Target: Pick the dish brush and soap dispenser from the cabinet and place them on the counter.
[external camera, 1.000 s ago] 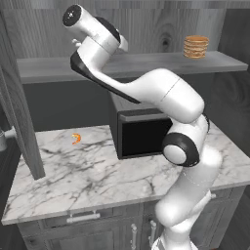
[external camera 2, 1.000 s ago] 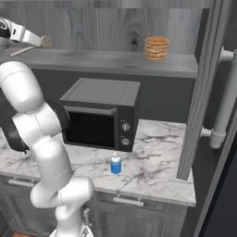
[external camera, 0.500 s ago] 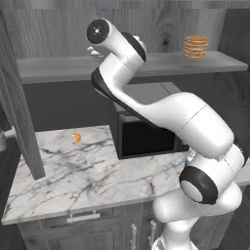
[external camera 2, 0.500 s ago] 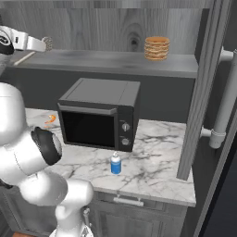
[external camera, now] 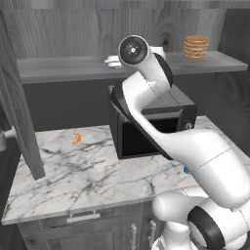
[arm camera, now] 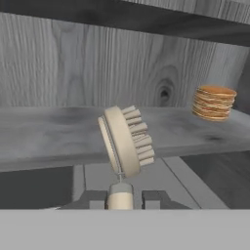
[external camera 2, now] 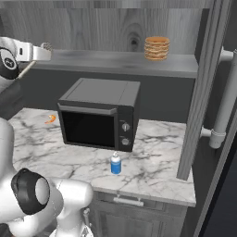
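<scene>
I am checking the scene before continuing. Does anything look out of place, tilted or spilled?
Nothing is spilled or damaged. The soap dispenser stands upright on the counter, the stack of discs sits neatly on the shelf, and the gripper holds the dish brush by its handle.

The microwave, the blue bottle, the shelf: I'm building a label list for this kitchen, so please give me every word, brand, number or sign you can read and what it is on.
None can be read.
Microwave: two round knobs on its front panel, no legible markings.
Soap dispenser on the counter: plain blue body, white pump, no label.
Dish brush in the shut gripper: bare wood and bristles.
Stack of tan discs on the cabinet shelf: no print.
</scene>
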